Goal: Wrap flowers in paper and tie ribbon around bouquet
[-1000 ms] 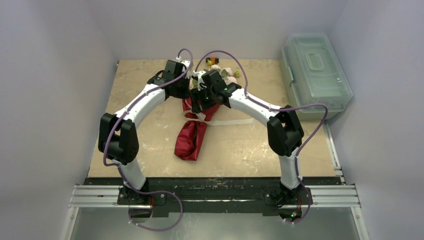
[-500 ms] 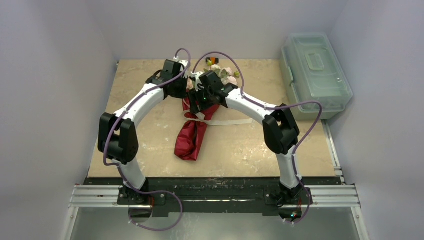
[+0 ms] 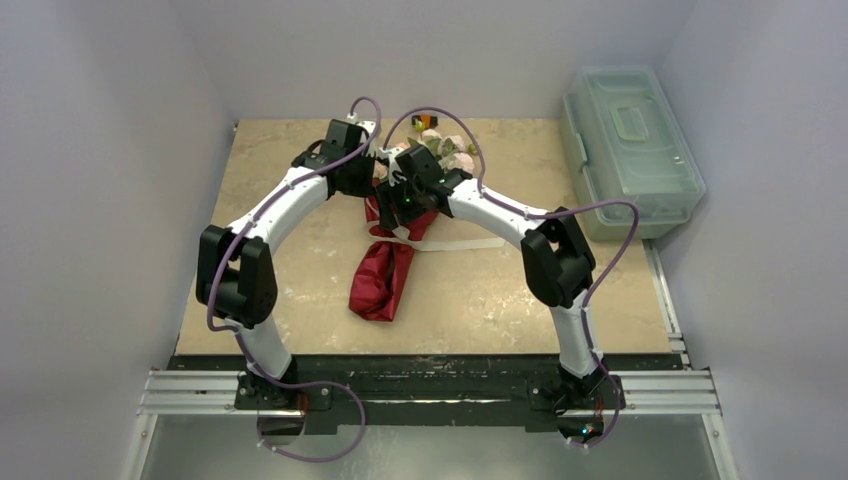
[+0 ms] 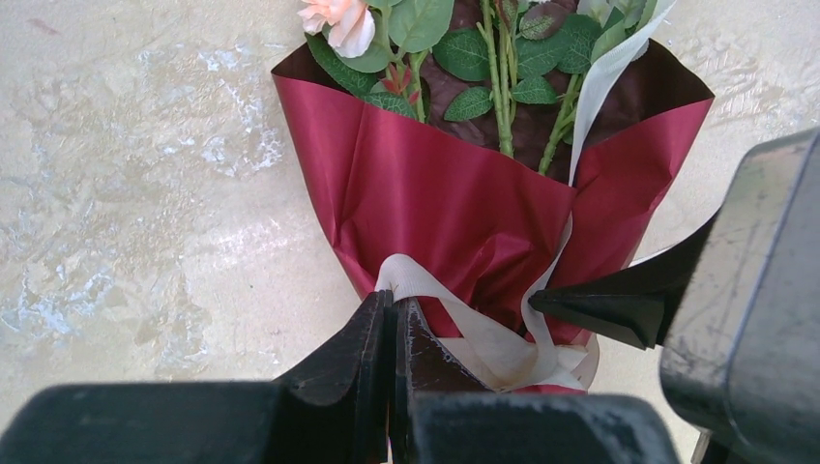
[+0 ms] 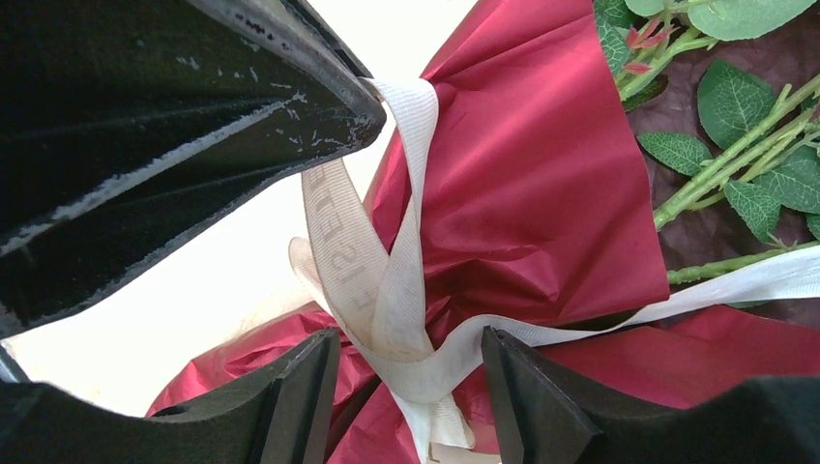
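Note:
The bouquet lies on the table, red paper (image 3: 383, 275) wrapped round the flowers (image 3: 452, 150), blooms toward the far edge. The cream ribbon (image 4: 488, 340) crosses loosely round the cone's waist, one tail trailing right (image 3: 470, 243). My left gripper (image 4: 392, 307) is shut on a loop of the ribbon at the paper's left side. My right gripper (image 5: 411, 346) stands open just above the cone, its fingertips (image 5: 309, 372) either side of the ribbon crossing (image 5: 387, 290). Green stems and leaves (image 5: 735, 155) show inside the maroon paper mouth (image 4: 435, 188).
A clear lidded plastic box (image 3: 630, 145) stands at the back right, on the tan table top (image 3: 270, 200). Grey walls close in both sides and the back. Both wrists crowd together over the bouquet's middle.
The right arm has eased a little left toward the bouquet, and its jaws have narrowed slightly. The left gripper keeps its hold without moving.

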Robot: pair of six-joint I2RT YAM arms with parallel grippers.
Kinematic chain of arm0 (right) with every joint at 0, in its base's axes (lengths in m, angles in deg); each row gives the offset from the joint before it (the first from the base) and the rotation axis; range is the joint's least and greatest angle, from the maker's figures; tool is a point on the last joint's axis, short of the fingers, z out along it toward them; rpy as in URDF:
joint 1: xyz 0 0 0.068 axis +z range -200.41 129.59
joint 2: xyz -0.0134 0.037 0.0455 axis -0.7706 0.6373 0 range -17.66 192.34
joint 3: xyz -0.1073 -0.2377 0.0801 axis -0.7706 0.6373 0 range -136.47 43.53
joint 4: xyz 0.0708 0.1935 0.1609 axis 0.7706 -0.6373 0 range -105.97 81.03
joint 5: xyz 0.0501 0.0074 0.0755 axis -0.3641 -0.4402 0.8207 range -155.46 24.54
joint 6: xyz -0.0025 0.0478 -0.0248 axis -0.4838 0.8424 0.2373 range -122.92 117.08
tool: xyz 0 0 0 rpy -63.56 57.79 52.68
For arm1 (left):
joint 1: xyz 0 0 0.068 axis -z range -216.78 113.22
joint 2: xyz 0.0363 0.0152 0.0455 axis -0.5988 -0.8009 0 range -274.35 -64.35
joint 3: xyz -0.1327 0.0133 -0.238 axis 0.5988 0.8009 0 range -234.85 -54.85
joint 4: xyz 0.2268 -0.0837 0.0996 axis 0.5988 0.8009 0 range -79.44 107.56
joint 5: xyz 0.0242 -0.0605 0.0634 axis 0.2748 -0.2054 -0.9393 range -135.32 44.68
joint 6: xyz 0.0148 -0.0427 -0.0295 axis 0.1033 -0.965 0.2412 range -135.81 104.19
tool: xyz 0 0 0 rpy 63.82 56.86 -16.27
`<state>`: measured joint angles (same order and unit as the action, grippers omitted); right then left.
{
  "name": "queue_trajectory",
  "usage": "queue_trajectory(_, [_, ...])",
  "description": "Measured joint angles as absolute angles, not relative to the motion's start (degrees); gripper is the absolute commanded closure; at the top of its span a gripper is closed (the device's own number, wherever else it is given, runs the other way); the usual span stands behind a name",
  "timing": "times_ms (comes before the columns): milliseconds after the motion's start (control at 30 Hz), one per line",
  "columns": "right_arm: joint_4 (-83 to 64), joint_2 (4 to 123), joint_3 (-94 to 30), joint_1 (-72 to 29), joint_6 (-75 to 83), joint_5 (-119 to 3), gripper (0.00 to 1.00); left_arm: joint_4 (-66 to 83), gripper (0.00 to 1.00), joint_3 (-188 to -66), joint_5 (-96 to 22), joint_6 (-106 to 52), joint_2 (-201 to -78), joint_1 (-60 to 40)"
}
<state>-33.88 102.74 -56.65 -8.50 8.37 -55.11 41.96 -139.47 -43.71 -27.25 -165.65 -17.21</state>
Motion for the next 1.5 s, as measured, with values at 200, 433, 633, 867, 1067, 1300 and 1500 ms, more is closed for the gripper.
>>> queue_trajectory(200, [-33.85,102.76,-56.65,-8.26,8.35,-55.13,0.43,42.01,1.0,-139.47,-43.6,-27.25,-165.65,-17.23])
queue_trajectory(433, [-33.64,103.09,-56.65,-8.08,8.48,-54.52,0.42,42.01,1.0,-139.45,-43.58,-27.32,-165.65,-17.41])
queue_trajectory(633, [-33.66,103.15,-56.65,-8.02,8.59,-53.95,0.53,41.92,1.0,-139.34,-43.14,-27.51,-165.65,-17.54])
queue_trajectory(867, [-33.55,103.96,-56.65,-7.49,8.57,-53.67,0.65,41.61,1.0,-139.14,-42.79,-28.59,-165.62,-17.8])
queue_trajectory(1067, [-33.59,104.09,-56.65,-7.34,8.63,-53.63,0.75,41.59,1.0,-138.84,-42.75,-28.74,-165.6,-17.93])
queue_trajectory(1300, [-34.38,104.09,-56.65,-7.34,8.61,-52.2,0.93,41.55,1.0,-138.82,-42.73,-28.74,-165.6,-17.97])
queue_trajectory(1500, [-35.87,104.09,-57.13,-7.4,8.61,-49.6,1.0,41.9,0.89,-138.82,-42.62,-28.72,-165.36,-18.0])
